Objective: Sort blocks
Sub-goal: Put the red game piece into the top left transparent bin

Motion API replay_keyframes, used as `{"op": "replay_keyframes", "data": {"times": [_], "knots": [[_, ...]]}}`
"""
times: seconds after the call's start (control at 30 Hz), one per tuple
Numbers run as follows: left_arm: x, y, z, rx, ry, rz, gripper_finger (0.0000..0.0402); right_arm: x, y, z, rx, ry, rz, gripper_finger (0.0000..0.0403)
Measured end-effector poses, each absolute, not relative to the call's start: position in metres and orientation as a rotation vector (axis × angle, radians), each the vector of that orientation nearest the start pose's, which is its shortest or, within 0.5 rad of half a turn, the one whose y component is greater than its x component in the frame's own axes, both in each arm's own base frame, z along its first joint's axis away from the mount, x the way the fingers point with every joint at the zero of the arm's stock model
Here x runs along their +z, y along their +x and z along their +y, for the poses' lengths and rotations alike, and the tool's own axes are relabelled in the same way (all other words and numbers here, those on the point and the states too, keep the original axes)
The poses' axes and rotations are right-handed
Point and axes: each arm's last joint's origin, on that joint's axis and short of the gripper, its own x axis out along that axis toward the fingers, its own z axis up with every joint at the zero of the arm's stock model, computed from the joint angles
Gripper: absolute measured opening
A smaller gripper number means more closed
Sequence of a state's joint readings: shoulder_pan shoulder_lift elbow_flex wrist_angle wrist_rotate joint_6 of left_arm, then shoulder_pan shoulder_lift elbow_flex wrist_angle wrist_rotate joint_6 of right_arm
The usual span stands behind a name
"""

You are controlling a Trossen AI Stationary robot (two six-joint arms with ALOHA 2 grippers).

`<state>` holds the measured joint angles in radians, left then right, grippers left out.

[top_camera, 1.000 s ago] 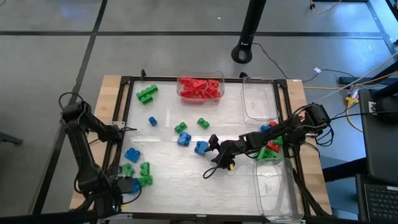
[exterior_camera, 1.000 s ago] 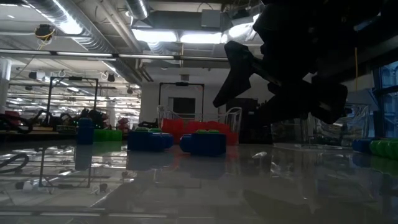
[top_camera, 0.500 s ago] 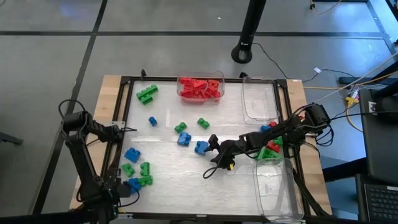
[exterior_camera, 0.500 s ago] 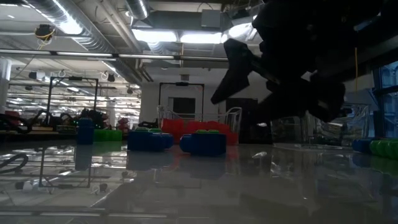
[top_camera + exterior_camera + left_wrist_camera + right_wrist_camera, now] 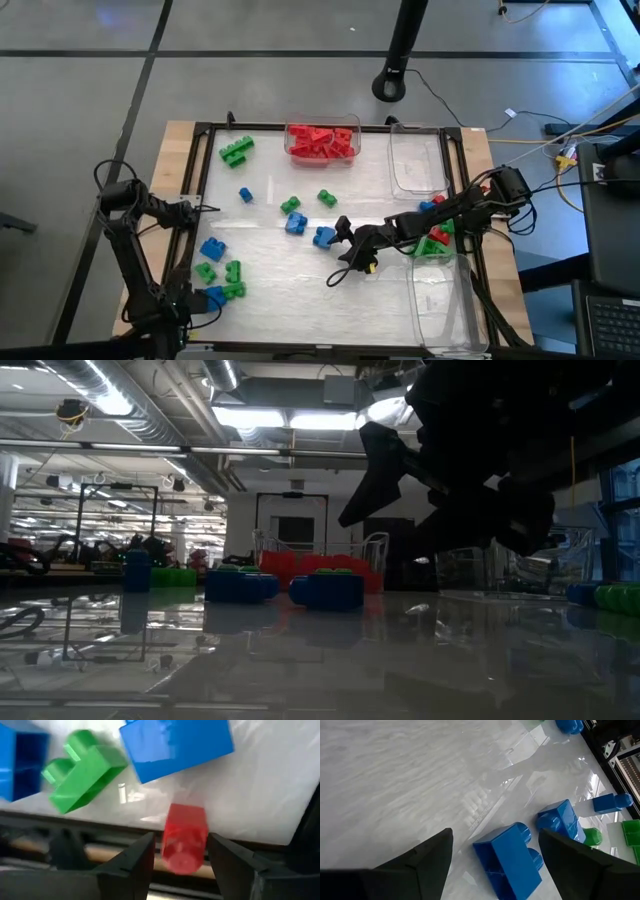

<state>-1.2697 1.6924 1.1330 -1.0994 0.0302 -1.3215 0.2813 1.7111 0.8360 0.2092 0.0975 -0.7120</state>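
Red, green and blue blocks lie scattered on the white table (image 5: pixel 300 290). My left gripper (image 5: pixel 185 303) points down at the near left corner, open, with a small red block (image 5: pixel 184 836) between its fingers at the table's edge. A green block (image 5: pixel 82 772) and a blue block (image 5: pixel 177 745) lie just beyond it. My right gripper (image 5: pixel 343 240) hangs open and slanting down at mid-table. A blue block (image 5: pixel 509 859) lies on the table just ahead of it, also seen from above as the blue block (image 5: pixel 323 237). My left gripper has one finger on either side of the red block, coming from above. A strip of table shows between one finger (image 5: pixel 134 862) and the block. The other finger (image 5: pixel 227 862) meets the block's side (image 5: pixel 204 835) in the picture; whether it touches I cannot tell.
A clear bin (image 5: pixel 322 140) holding red blocks stands at the far edge, with a second clear bin (image 5: pixel 418 160) to its right. A third clear bin (image 5: pixel 445 305) stands near right. A dark rail (image 5: pixel 75 827) frames the table. More blocks (image 5: pixel 435 240) sit under the right arm.
My left gripper has come down over the near left corner of the table, drifting slightly to the left. Its fingers keep the same gap. The right arm and the blocks have kept still.
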Motion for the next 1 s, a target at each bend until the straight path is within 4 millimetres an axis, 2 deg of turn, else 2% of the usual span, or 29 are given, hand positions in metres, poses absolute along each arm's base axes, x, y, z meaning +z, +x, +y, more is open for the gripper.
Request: {"op": "replay_keyframes", "data": {"times": [0.67, 0.87, 1.0], "knots": [[0.156, 0.079, -0.261, 0.052, -0.001, 1.655, 0.017, 0.156, 0.324, 0.091, 0.403, -0.809, 0.563, 0.0293], [0.155, 0.079, -0.26, 0.039, 0.014, 1.657, 0.0126, 0.156, 0.324, 0.091, 0.403, -0.808, 0.562, 0.0293], [0.156, 0.083, -0.259, 0.05, -0.005, 1.668, 0.0124, 0.156, 0.324, 0.091, 0.403, -0.809, 0.562, 0.0293]]}}
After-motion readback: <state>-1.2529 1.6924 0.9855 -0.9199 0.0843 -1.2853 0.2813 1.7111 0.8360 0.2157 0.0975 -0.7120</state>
